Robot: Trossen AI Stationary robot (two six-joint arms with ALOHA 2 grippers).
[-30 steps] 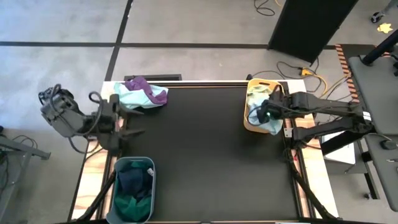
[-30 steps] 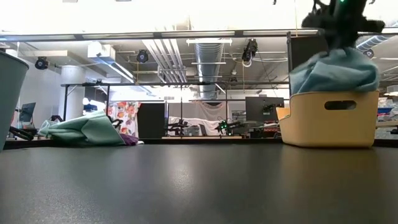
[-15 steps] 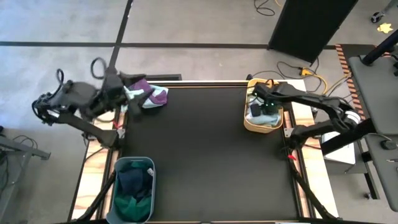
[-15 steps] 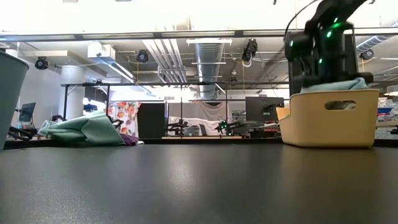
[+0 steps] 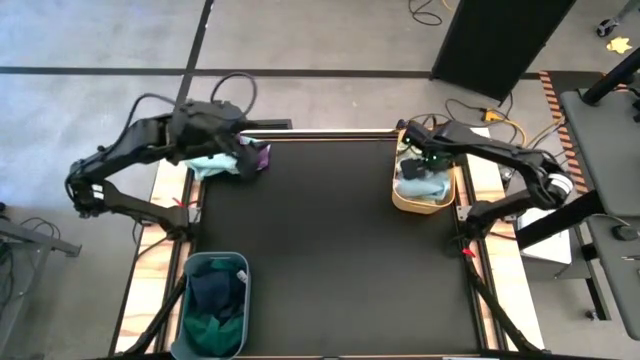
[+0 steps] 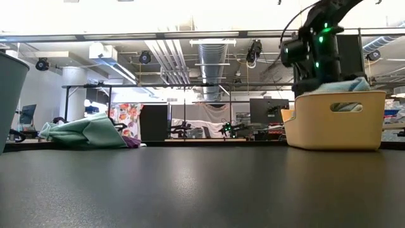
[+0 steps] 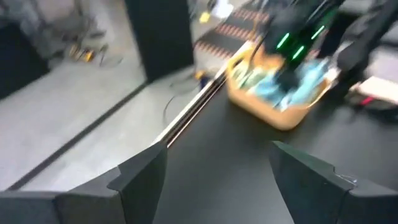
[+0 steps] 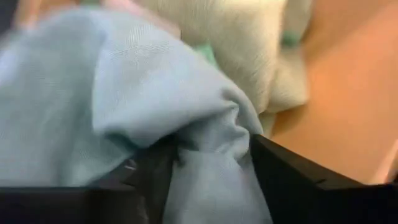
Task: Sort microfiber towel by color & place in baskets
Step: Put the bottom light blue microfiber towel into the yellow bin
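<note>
A pile of towels (image 5: pixel 212 163), light teal with a purple one (image 5: pixel 257 155), lies on the table's far left corner, also in the low view (image 6: pixel 88 133). My left gripper (image 5: pixel 238 150) hovers over it, open, with nothing between its fingers (image 7: pixel 217 174). The yellow basket (image 5: pixel 398 200) stands at the far right, holding a light blue towel (image 5: pixel 415 186) and pale ones. My right gripper (image 5: pixel 423 165) reaches down into it, open, around a bunch of the light blue towel (image 8: pixel 124 93). My right gripper comes into the basket from above. A bunched fold of the light blue towel (image 8: pixel 214 134) sits between its two parted fingers (image 8: pixel 283 171) and meets their inner sides. The towel rests on the other cloth in the basket.
A grey-green basket (image 5: pixel 243 268) with dark blue and green towels stands at the near left, its wall at the edge of the low view (image 6: pixel 9 95). The black tabletop between the baskets is bare. Cables lie on the floor behind the yellow basket.
My right gripper has carried the light blue towel toward the far edge and down, and the towel now lies in the yellow basket. My left arm has swung from the table's left edge toward the far edge and now reaches over the towel pile.
</note>
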